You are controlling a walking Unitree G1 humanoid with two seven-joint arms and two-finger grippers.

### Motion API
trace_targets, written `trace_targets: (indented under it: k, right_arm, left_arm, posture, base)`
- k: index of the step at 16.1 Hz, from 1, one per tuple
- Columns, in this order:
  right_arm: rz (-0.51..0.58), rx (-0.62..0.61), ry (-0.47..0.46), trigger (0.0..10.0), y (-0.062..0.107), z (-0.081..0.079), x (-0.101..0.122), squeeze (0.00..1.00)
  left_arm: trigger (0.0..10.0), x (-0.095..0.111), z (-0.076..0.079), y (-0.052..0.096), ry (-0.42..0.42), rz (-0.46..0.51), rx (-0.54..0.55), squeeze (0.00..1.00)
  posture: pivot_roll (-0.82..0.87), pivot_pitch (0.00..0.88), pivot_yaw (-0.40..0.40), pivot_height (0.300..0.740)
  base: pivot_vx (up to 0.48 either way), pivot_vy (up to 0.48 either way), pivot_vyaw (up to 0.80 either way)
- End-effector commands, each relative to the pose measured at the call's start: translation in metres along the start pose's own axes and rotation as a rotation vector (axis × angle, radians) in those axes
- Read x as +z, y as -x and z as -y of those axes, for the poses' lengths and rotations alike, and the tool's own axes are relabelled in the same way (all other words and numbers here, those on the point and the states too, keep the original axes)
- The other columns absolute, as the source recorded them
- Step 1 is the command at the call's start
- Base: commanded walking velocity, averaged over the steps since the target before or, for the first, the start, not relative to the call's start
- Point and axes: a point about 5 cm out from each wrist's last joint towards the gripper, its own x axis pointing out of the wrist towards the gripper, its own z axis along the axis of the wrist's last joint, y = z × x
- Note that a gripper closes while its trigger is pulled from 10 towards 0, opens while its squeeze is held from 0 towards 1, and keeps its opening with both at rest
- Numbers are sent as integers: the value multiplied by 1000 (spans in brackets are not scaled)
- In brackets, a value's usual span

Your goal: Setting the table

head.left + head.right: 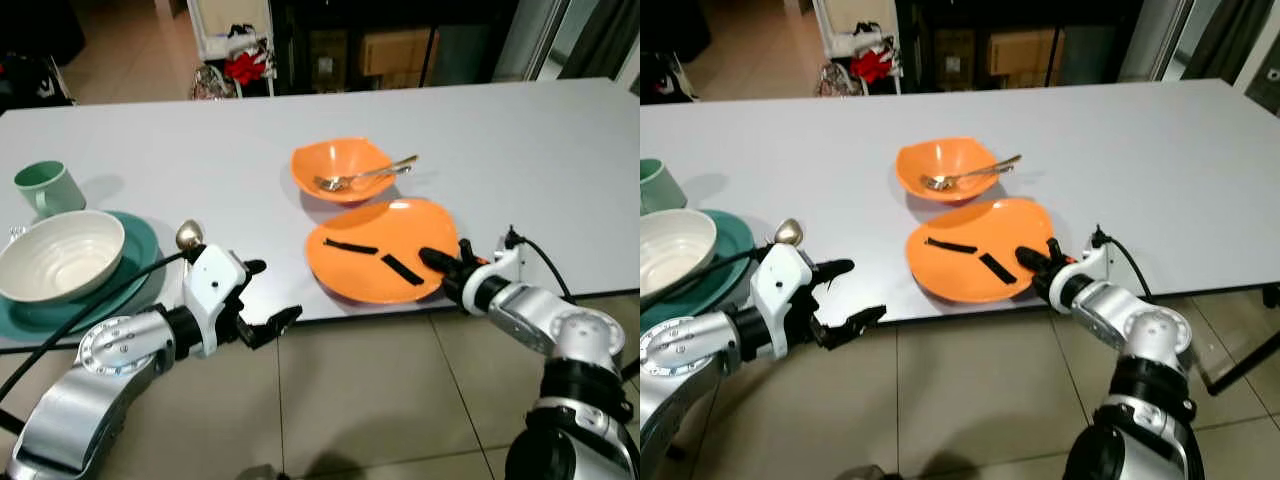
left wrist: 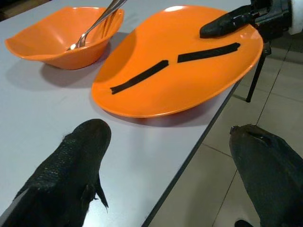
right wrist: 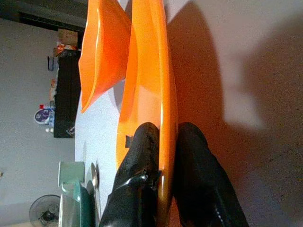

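Nearest the robot, the left gripper (image 1: 268, 297) is hovering off the near edge of the white table (image 1: 560, 150), its two black fingers (image 2: 71, 165) spread wide and holding nothing. Just beyond, the right gripper (image 1: 440, 266) is pinching the near right rim of the orange plate (image 1: 375, 245); in the right wrist view one finger is lying on top of the rim and the other beneath it, closed on the plate.

The plate is held just above the near edge of the table, its rim slightly overhanging on the robot's side. It is an oval, and its long axis is running roughly left to right along the table edge, with two black strips (image 1: 350, 246) lying across its face.

The step in hand looks to be placing or shifting this plate into its setting. The next move probably calls for setting it further onto the table before letting go, since an overhanging rim could tip.

Behind the plate, almost touching it, the orange bowl (image 1: 340, 168) is holding a fork (image 1: 365, 176). Off to the left, a white bowl (image 1: 60, 255) is resting on a teal plate (image 1: 140, 245), with a green mug (image 1: 48, 187) beyond.
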Motion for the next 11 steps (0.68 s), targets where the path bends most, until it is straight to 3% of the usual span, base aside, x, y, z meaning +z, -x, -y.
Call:
trace_targets:
  k: [1, 4, 8, 10, 11]
  right_arm:
    - [15, 22, 25, 10000, -7, -7, 5, 0]
    - [13, 19, 35, 10000, -15, -6, 3, 0]
    - [49, 7, 55, 10000, -37, -5, -4, 0]
    - [49, 6, 56, 10000, -39, -5, -5, 0]
    - [49, 0, 67, 10000, -44, -7, -8, 973]
  left_arm:
    - [10000, 3, 1, 0, -25, 0, 0, 0]
    - [10000, 3, 1, 0, -29, -3, 1, 0]
    - [10000, 3, -2, 0, -63, -10, 22, 0]
    - [10000, 2, -2, 0, -65, -12, 21, 0]
    - [10000, 2, -3, 0, -71, -16, 20, 0]
  posture:
    - [64, 0, 56, 740]
    - [66, 0, 58, 740]
    - [75, 0, 68, 740]
    - [75, 0, 68, 740]
    - [75, 0, 75, 740]
  base:
    - [0, 0, 0]
    - [0, 0, 0]
    - [0, 0, 0]
    - [0, 0, 0]
    - [0, 0, 0]
